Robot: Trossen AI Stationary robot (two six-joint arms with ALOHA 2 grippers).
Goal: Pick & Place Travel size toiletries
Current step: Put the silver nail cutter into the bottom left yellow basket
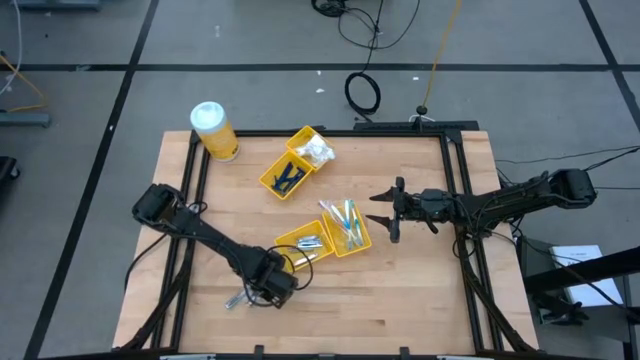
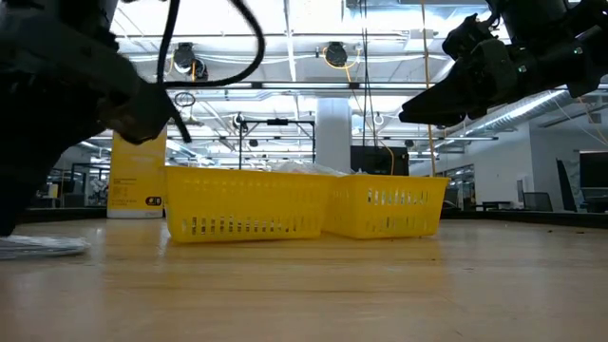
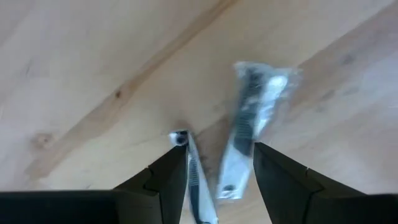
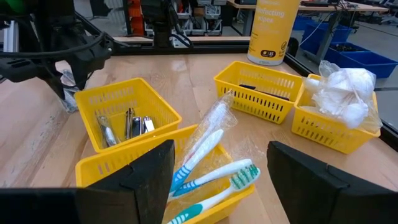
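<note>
Two small silver toiletries lie on the wood near the table's near-left. One is a metal piece in clear wrap [image 3: 249,124] [image 1: 237,298]. The other is a thinner silver piece [image 3: 194,180]. My left gripper [image 3: 219,168] [image 1: 262,290] points down over them, open, with both pieces in the gap between its fingers. My right gripper [image 1: 380,210] [image 4: 221,180] hangs open and level above the table's middle right, holding nothing. It faces the tray of toothbrushes [image 4: 205,168]. My left gripper comes from above, pointing down, with a finger [image 3: 168,180] close beside the thin silver piece's side [image 3: 191,163]. Both pieces lie flat on the table. Whether either finger touches a piece, I cannot tell.
Several yellow trays stand mid-table. One holds silver pieces [image 4: 127,118] [image 1: 305,245], one toothbrushes [image 1: 348,228], one dark sticks [image 4: 258,90] [image 1: 285,178] and one white packets [image 4: 339,106] [image 1: 312,150]. A yellow jar with a white lid [image 1: 212,130] stands at the far left.
</note>
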